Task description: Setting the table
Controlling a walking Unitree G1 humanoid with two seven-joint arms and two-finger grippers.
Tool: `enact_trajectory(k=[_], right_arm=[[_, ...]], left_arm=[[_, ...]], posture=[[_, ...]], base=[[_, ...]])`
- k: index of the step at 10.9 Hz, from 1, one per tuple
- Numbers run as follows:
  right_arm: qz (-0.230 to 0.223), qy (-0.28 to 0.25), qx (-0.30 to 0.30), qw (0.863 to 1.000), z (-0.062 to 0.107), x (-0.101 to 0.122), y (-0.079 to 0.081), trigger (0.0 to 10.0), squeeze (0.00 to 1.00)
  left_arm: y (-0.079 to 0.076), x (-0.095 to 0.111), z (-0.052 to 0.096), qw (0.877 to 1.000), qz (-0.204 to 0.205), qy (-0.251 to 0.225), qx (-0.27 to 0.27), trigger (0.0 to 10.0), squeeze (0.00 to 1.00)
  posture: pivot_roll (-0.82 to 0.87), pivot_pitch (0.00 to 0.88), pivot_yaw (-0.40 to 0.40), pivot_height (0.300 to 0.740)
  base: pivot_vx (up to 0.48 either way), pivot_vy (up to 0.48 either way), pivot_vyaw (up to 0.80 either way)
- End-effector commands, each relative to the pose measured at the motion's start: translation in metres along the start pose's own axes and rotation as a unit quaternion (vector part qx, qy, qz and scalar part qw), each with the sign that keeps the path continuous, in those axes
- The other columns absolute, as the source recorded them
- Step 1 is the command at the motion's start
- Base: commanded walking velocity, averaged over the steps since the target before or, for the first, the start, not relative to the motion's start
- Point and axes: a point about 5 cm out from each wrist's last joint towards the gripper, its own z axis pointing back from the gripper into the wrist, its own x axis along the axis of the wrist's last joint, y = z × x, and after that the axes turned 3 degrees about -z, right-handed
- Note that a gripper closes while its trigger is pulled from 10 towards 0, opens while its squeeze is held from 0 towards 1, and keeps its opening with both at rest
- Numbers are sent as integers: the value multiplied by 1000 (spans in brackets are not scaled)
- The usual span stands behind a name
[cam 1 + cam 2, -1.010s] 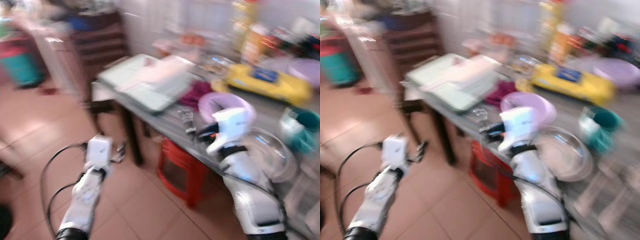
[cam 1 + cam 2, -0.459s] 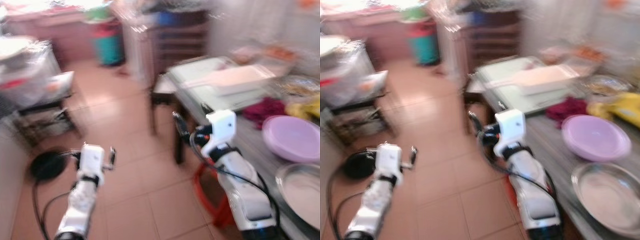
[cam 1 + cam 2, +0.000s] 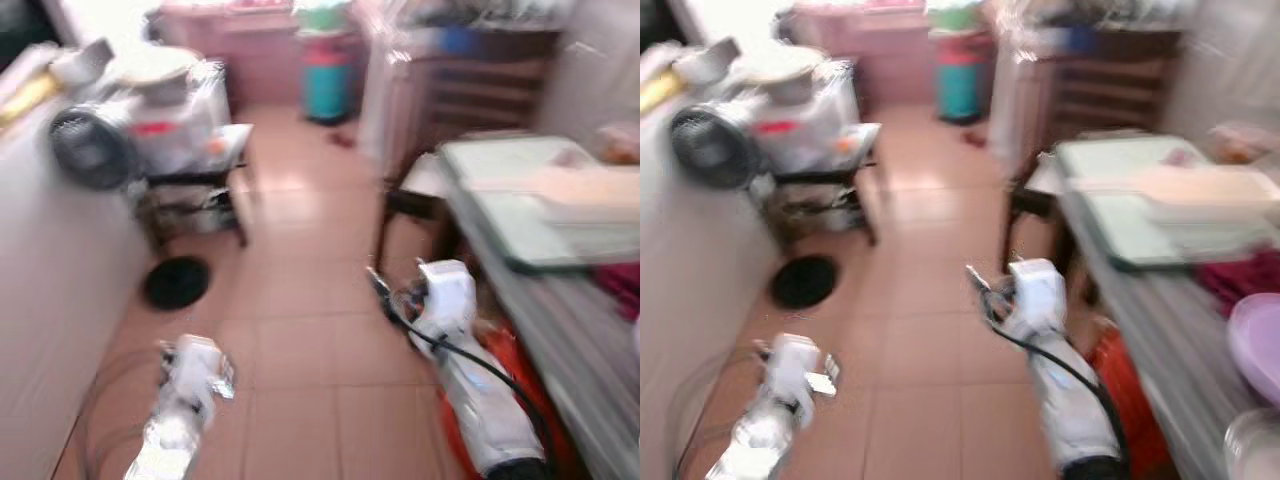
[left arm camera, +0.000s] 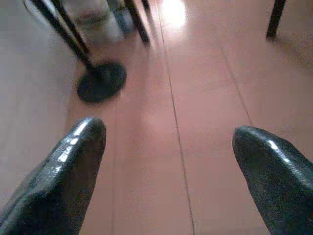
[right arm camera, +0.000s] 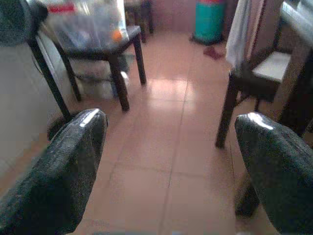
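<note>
The grey table runs along the right edge of the blurred head views. On it lie a pale green tray, a purple plate and the rim of a metal bowl. My right gripper hangs over the tiled floor just left of the table. In its wrist view the fingers stand wide apart with nothing between them. My left gripper is low over the floor at the left, away from the table. Its fingers are also spread and empty.
A red stool sits under the table by my right arm. A dark chair stands at the table's far end. At the left are a white wall, a fan with a black base and a low black table. A teal bin stands far back.
The camera has swung left: the table has slid to the right edge, and the floor, fan and low table have come into view. Both arms have moved lower.
</note>
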Motion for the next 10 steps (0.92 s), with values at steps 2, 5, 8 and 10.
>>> enact_trajectory(k=[2,5,8,10], right_arm=[[-8,77,-10,997,4,-45,-2,10000,133],[-69,209,-106,970,27,-97,-28,10000,0],[-38,305,-142,941,54,-131,-30,10000,0],[-41,332,-139,932,63,-142,-22,10000,0]], left_arm=[[0,-13,0,998,-34,45,-18,10000,0],[-15,-38,9,988,-73,118,-67,10000,0],[-19,-53,16,978,-71,177,-78,10000,0],[-23,-67,25,968,-107,206,-98,10000,0]], posture=[[-23,0,16,740],[-23,0,19,740],[-38,0,34,740],[-49,0,43,740]], base=[[0,0,400],[0,0,0],[0,0,0],[0,0,0]])
